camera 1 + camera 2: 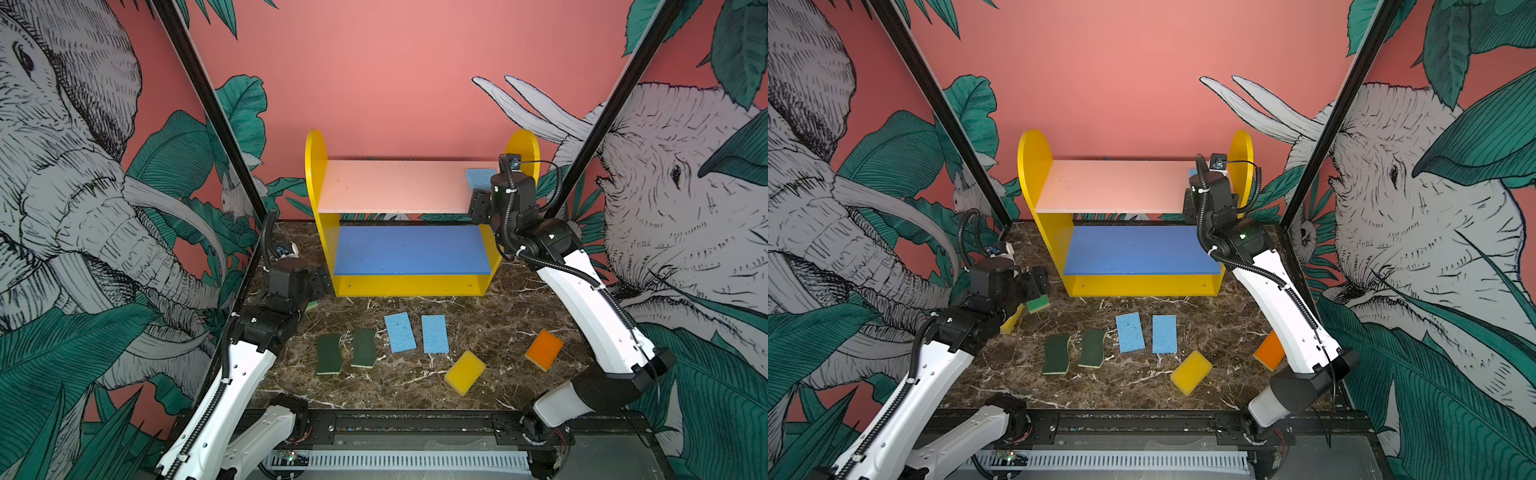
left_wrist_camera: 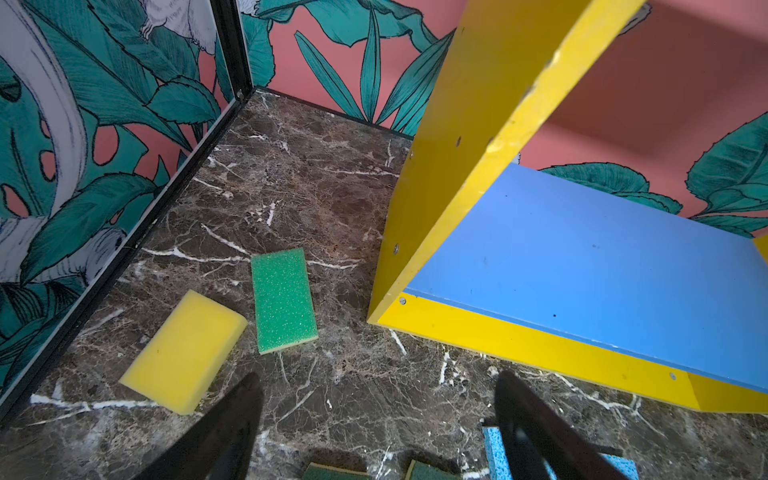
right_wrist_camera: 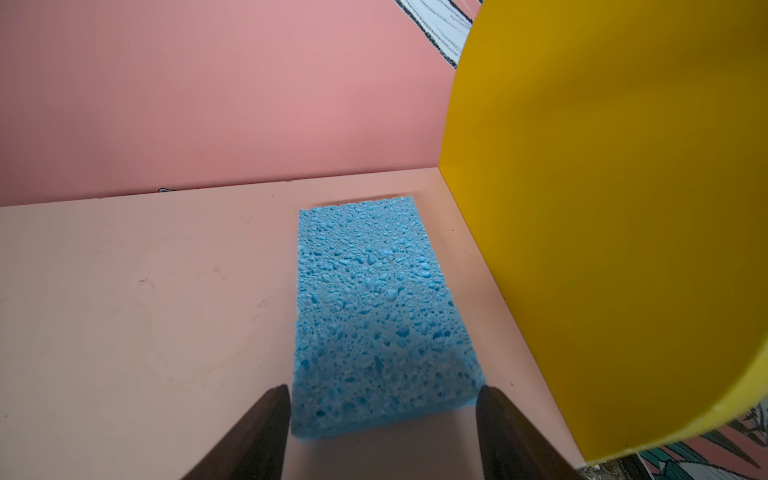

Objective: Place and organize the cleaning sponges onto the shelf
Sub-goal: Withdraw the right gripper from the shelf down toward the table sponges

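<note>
The shelf (image 1: 395, 187) stands at the back. One light-blue sponge (image 3: 374, 311) lies flat at the right end of its pink top board (image 3: 145, 311). My right gripper (image 3: 383, 390) is open, with its fingertips on either side of that sponge's near end. My left gripper (image 2: 379, 376) hangs open and empty over the marble floor, by the shelf's left front corner. A bright green sponge (image 2: 284, 301) and a yellow sponge (image 2: 185, 353) lie just beyond it.
In front of the shelf lie two dark-green wavy sponges (image 1: 328, 354) (image 1: 363, 348), two light-blue sponges (image 1: 400, 333) (image 1: 434, 333), a yellow sponge (image 1: 464, 372) and an orange sponge (image 1: 544, 350). The blue middle board (image 1: 409, 249) is bare. Patterned walls close in on both sides.
</note>
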You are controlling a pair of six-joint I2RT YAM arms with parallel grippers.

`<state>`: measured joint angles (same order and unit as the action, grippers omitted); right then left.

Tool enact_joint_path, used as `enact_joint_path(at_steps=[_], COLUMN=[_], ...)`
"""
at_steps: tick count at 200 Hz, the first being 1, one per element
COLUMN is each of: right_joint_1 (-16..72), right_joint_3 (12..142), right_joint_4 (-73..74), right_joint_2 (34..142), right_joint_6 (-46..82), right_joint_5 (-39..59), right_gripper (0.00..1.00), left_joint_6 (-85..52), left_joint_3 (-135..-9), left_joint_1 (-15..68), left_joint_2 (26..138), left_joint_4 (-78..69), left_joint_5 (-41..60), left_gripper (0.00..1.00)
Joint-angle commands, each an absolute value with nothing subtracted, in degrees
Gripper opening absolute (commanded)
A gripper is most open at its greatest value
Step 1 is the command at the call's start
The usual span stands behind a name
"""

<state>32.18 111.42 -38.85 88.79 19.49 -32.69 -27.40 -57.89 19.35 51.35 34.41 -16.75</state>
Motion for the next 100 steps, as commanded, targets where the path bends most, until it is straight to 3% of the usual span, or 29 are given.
enact_joint_path(at_steps=[1,100], right_joint_1=[31.7,30.9], right_joint_3=[113.6,114.0], right_joint_4=[-38.8,-38.3], right_joint_2=[90.5,90.7], right_joint_6=[18.3,19.0], right_joint_5=[-33.9,-31.5], right_gripper=[0.71,0.69], left_joint_6=[-27.8,-27.3], left_joint_3=[-57.3,-57.9], left_joint_1=[19.6,19.6], left_joint_2=[51.2,52.4], left_joint_4=[34.4,33.8], left_joint_5=[-17.5,-17.2], left_gripper=[0.89,0.89])
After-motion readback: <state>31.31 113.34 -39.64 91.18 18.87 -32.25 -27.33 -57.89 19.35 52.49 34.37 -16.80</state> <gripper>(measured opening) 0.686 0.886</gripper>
